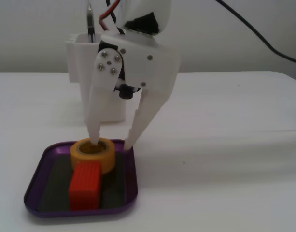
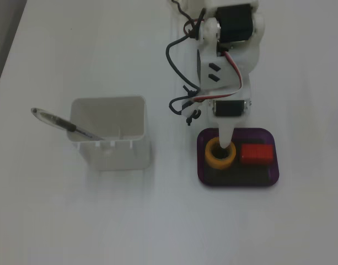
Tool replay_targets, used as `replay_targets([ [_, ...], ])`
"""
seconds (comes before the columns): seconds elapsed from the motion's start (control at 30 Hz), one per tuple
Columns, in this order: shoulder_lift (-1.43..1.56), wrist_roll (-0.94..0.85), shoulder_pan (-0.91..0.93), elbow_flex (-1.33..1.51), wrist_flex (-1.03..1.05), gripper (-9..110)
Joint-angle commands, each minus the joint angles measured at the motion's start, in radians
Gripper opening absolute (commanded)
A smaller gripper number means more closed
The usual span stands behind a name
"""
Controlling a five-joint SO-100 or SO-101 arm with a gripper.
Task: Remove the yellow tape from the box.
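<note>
The yellow tape lies flat in the box, towards its far side in the front fixed view, with its hollow core facing up. A red block sits just in front of it there, touching or very nearly so; I cannot tell which. In the fixed view from above, the tape is in the left half of the box and the block in the right half. My gripper is spread wide and holds nothing: one finger dips into the tape's core, the other comes down outside the roll near the box's far right corner. Behind the box on the white counter stands a tall white container with a pen leaning in it.
</note>
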Motion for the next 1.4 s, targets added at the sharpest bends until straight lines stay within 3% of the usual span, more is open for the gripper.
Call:
replay_targets([
  [0.0, 0.014, 0.005, 0.003, -0.040, -0.023, 12],
  [1.37, 0.011, 0.002, 0.005, 0.051, -0.071, 12],
])
